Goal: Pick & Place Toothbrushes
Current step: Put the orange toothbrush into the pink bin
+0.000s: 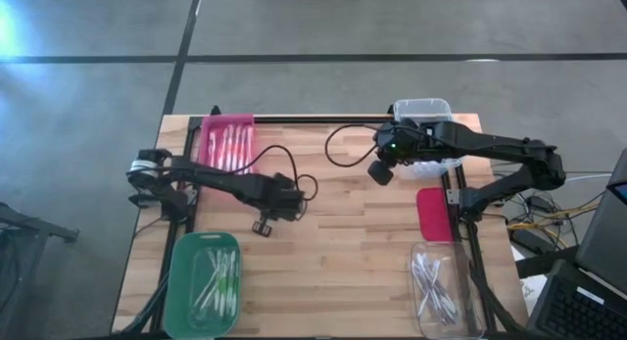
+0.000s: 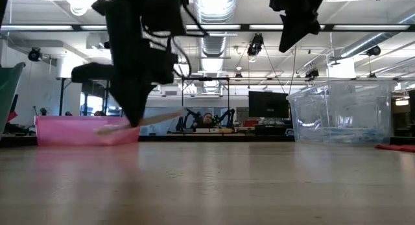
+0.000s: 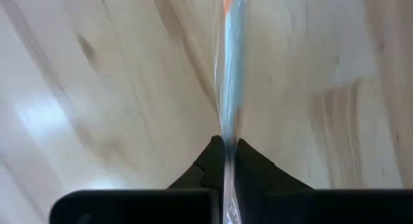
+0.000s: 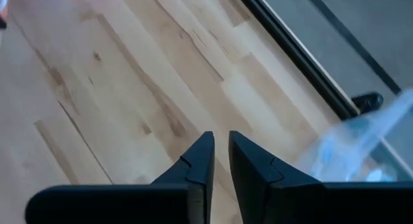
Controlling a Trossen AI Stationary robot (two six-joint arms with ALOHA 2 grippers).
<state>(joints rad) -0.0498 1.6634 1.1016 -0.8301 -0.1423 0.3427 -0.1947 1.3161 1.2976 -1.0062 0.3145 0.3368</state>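
Left gripper (image 3: 226, 146) low over the table, jaws pinched tight, right gripper (image 4: 221, 146) raised, jaws narrowly apart

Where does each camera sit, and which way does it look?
High view: above the table, looking straight down; both arms show.
Low view: at tabletop height, looking level into the room; arms overhead.
Left wrist view: on left arm, facing wood; left hand grips a toothbrush.
Right wrist view: on right arm, facing wood; right hand shows.
Shared: high and low both show the pink bin.
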